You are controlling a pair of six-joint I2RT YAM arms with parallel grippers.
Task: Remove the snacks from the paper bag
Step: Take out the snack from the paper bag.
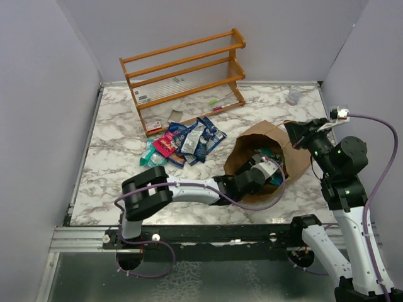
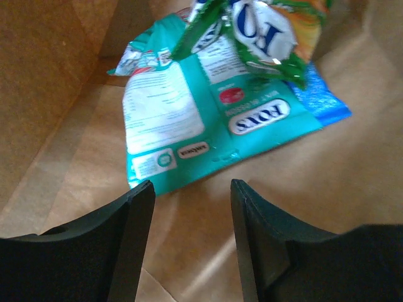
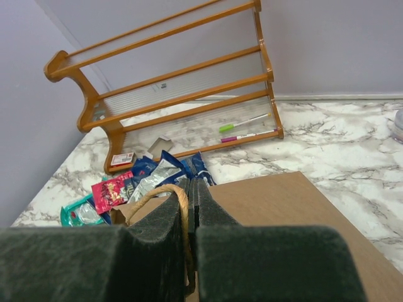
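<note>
The left gripper (image 2: 191, 198), jaws apart, sits inside the paper bag (image 1: 249, 141) near a teal snack (image 2: 182, 119). Slide low, then pinch its near edge. The right gripper (image 3: 191, 195) squeezes the handle (image 3: 162, 190).

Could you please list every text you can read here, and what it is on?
"ROXS": oval logo on the teal packet inside the paper bag.
"RO": partial logo on the green packet above it.
All other print, including on the packets outside, is too small or blurred.
</note>
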